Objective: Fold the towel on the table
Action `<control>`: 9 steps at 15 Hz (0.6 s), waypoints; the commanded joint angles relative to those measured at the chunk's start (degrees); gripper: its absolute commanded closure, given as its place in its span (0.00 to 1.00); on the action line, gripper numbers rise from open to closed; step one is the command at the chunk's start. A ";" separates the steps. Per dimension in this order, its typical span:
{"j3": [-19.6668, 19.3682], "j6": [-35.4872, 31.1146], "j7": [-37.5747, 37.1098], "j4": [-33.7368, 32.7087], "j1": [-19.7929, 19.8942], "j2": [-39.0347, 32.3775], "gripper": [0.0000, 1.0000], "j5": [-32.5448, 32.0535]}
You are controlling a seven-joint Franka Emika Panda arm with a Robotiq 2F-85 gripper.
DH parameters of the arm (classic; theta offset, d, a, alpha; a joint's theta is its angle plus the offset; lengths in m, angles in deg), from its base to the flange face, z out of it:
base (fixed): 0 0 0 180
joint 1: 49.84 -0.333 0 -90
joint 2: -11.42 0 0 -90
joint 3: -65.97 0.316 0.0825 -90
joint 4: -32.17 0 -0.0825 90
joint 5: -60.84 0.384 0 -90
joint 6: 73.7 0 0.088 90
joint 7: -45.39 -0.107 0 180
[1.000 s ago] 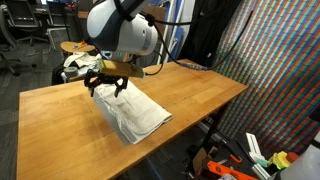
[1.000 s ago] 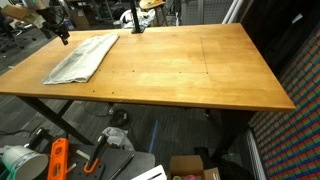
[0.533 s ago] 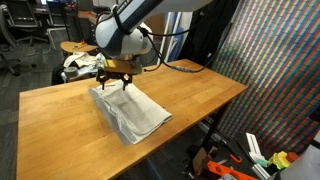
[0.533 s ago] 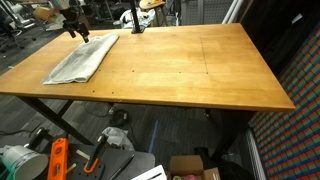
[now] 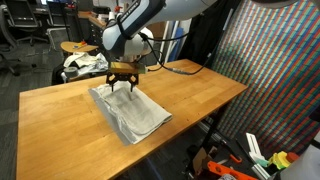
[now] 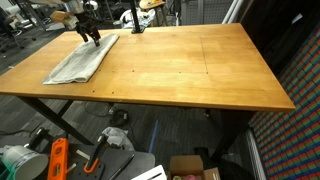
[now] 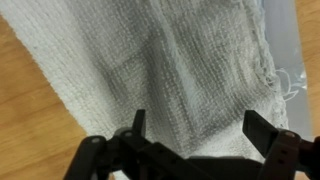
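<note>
Fingers (image 7: 260, 130) moved along towel (image 5: 132, 112), spread open, long axis diagonal on table (image 5: 60, 120)

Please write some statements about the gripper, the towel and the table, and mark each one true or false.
1. The gripper is open. True.
2. It holds a towel corner up in the air. False: the towel lies on the table, ungripped.
3. The gripper hangs over the towel. True: the wrist view shows cloth under the fingers.
4. The towel is dark blue. False: it is white to light grey.
5. The towel covers the table's middle. False: it lies toward one end.
</note>
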 commanded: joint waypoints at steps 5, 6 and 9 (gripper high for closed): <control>1.19 6.07 1.74 -5.98 4.02 -4.23 0.00 3.18; 1.36 6.53 2.13 -6.06 4.62 -4.26 0.00 3.78; 1.47 6.93 2.94 -6.49 6.01 -4.54 0.00 5.33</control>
